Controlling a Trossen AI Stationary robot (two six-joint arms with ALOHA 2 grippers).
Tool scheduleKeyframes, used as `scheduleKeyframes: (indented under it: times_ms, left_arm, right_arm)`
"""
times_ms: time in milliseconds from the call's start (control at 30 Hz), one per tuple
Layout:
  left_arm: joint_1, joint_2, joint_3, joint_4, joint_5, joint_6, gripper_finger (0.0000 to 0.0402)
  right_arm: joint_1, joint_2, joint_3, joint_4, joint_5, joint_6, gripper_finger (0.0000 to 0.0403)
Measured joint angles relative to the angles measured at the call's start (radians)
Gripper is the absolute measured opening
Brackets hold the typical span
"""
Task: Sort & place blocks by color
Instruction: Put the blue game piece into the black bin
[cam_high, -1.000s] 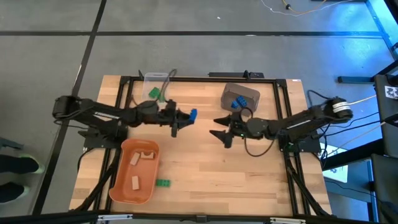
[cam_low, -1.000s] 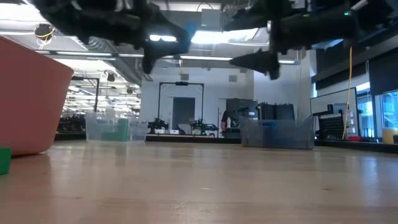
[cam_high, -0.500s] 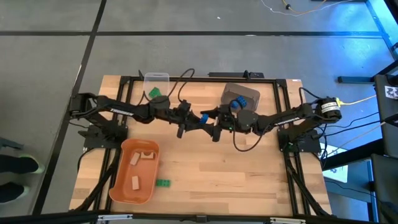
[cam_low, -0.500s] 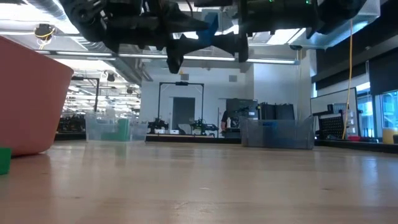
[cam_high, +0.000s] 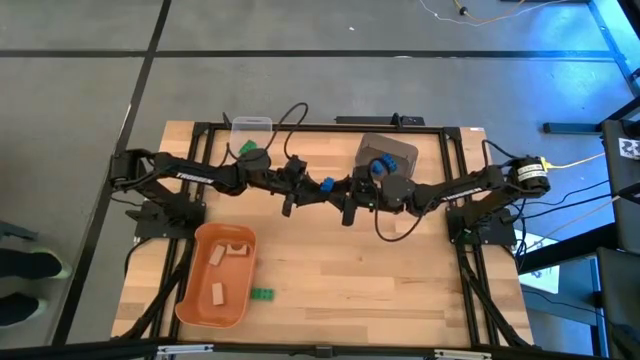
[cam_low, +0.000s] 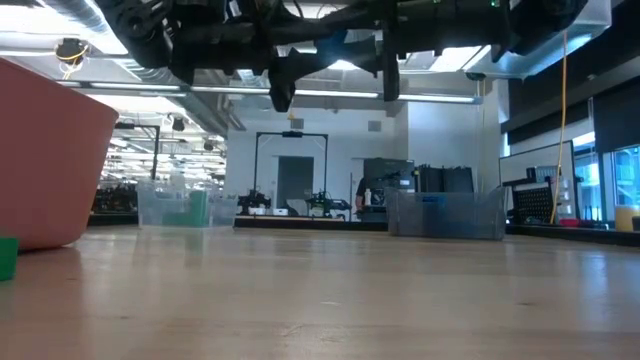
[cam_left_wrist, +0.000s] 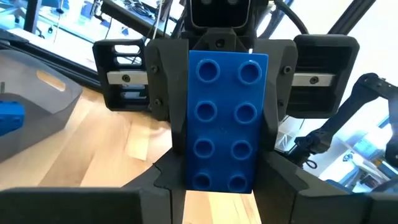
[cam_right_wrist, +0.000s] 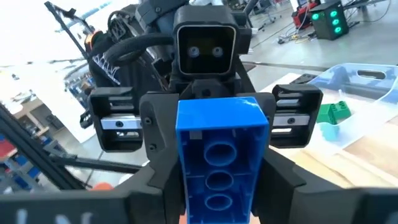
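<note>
Two pincers meet over the middle of the desk, and both have their fingers on the same blue block. I see the left pincer reaching in from the left arm's side and the right pincer from the right arm's side, nose to nose, each clamped on the block. In my left wrist view the block shows its studded face, two columns of four studs, with the other arm's fingers pressed on both long edges. In my right wrist view the block shows its hollow underside, gripped the same way from each side. From the low view the block hangs well above the desk, between the two dark arms.

Taking the held block as my landmark: the dark grey bin sits just beyond it toward the right arm, with blue blocks inside. The clear bin is beyond it toward the left arm, holding a green block. The orange tub lies well on the near-left side, with tan blocks in it. One green block rests on the desk just beside the tub.
</note>
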Motion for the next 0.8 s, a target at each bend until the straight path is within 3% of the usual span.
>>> scheduleKeyframes:
  times_ms: [100, 167, 333, 400, 500, 633, 800]
  left_arm:
    - [0.007, -0.002, 0.002, -0.024, -0.007, -0.011, 0.0130]
    - [0.023, -0.002, 0.004, -0.027, -0.004, -0.051, 0.0163]
    - [0.111, -0.019, 0.023, -0.099, 0.158, -0.127, 0.0257]
    - [0.160, -0.046, 0.029, -0.120, 0.263, -0.178, 0.0272]
    - [0.227, -0.098, 0.036, -0.133, 0.313, -0.185, 0.0275]
    - [0.306, -0.212, 0.034, -0.170, 0.275, -0.108, 0.0272]
    - [0.376, -0.376, 0.033, -0.323, 0.047, 0.049, 0.0272]
  right_arm:
    - [-0.018, -0.012, 0.000, -0.028, -0.028, -0.019, 0.0139]
    - [-0.044, -0.034, 0.001, -0.070, -0.069, -0.027, 0.0139]
    - [-0.119, -0.132, -0.002, -0.265, -0.122, -0.079, 0.0139]
    - [-0.149, -0.192, -0.002, -0.359, -0.124, -0.115, 0.0139]
    - [-0.194, -0.289, -0.001, -0.507, -0.124, -0.161, 0.0139]
    - [-0.246, -0.404, -0.001, -0.718, -0.084, -0.194, 0.0139]
    - [-0.317, -0.488, 0.000, -0.988, 0.022, -0.204, 0.0139]
